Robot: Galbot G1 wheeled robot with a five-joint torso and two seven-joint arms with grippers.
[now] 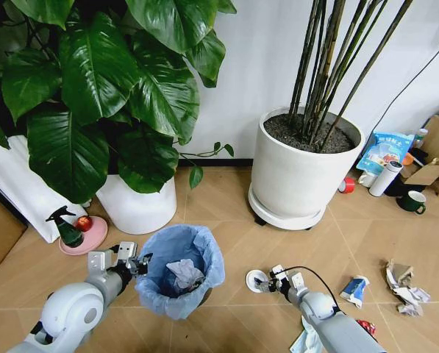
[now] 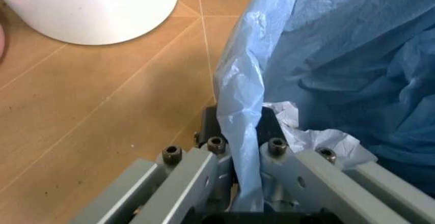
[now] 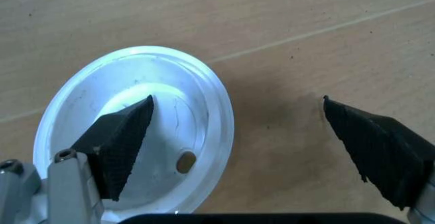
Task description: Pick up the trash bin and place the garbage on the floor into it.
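Left claw [image 2: 246,152] is clamped on the blue liner at the trash bin [image 1: 176,273] rim. Right claw [image 3: 238,147] is spread wide over the white disc [image 3: 136,132], nothing held.

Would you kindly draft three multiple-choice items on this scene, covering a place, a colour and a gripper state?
1. Where does the white disc lie?
A. inside the bin
B. on the floor by the right gripper
C. on the pink dish

2. What colour is the bag lining the trash bin?
A. light blue
B. black
C. yellow

3. How is the left gripper?
A. open above the floor
B. shut on the trash bin's rim
C. holding a tissue

Answers: 1 B, the disc sits on floor tiles under one of the open jaws; 2 A, blue plastic ruffles over the rim; 3 B, the left wrist view shows bag pinched between its jaws.
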